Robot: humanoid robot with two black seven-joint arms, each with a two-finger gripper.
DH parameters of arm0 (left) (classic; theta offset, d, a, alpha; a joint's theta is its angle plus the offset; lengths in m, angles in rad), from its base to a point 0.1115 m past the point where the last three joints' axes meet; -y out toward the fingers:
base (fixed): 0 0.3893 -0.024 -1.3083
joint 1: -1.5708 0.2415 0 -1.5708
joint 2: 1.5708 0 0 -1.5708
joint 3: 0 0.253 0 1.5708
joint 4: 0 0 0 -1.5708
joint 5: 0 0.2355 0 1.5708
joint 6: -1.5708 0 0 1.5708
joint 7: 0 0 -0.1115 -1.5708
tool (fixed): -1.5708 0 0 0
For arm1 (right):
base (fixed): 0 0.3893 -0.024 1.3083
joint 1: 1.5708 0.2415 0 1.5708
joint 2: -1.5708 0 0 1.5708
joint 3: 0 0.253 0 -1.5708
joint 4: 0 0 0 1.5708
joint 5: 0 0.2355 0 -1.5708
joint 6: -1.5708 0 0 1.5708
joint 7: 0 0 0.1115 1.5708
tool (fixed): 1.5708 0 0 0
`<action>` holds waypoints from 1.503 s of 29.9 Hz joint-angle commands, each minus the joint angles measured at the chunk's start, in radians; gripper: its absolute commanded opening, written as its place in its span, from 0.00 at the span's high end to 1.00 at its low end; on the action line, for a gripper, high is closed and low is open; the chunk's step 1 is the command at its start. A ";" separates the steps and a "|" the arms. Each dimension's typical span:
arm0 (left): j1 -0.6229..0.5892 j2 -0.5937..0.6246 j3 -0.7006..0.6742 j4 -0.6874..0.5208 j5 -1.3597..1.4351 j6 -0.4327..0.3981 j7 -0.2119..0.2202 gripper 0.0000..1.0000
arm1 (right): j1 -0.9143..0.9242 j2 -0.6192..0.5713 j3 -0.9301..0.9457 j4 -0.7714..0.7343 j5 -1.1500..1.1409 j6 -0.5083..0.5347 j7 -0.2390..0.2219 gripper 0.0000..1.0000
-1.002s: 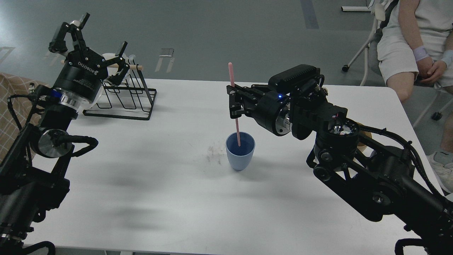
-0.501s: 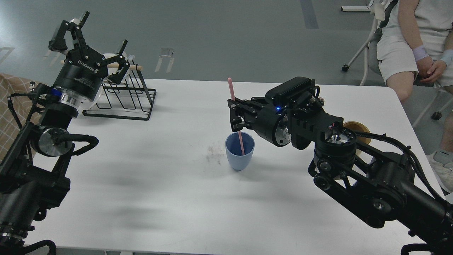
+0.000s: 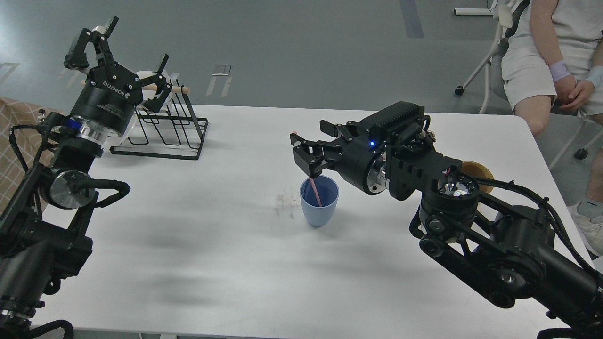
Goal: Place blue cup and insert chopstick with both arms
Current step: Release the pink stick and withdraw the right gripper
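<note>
The blue cup [image 3: 319, 203] stands upright on the white table [image 3: 212, 245], near its middle. The pink chopstick [image 3: 315, 193] stands in the cup, leaning left; its lower part and its top tip show, and its middle is behind my right gripper. My right gripper [image 3: 313, 141] hovers just above the cup's rim. Its jaws are open and no longer clamp the stick. My left gripper [image 3: 127, 47] is raised at the far left, in front of the wire rack, open and empty.
A black wire rack [image 3: 162, 134] with a pale wooden rod [image 3: 169, 88] stands at the back left, a white mug [image 3: 145, 76] partly hidden behind my left gripper. A tan wooden cylinder [image 3: 476, 171] sits behind my right arm. A seated person [image 3: 541, 52] is beyond the table's right corner.
My right gripper lowered the pink chopstick into the blue cup, then opened and let it go. The stick now leans in the cup. The left arm has barely moved.
</note>
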State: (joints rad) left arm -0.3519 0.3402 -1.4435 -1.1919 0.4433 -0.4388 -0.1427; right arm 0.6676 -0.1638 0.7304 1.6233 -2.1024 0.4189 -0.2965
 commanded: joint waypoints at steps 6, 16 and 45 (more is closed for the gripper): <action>-0.002 0.000 0.000 0.000 0.000 0.000 0.000 0.03 | 0.101 0.012 0.176 0.017 0.008 0.001 0.005 0.00; -0.013 -0.001 0.006 0.008 0.000 0.000 0.000 0.03 | 0.216 0.009 0.556 -0.166 0.256 -0.002 0.014 0.00; -0.010 0.051 -0.057 0.015 -0.011 -0.020 0.000 0.03 | 0.047 -0.028 0.977 -0.512 1.366 -0.032 0.071 0.00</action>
State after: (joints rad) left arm -0.3620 0.3868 -1.4902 -1.1799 0.4310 -0.4575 -0.1426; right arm 0.7085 -0.2032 1.6915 1.1627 -0.7492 0.3955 -0.2258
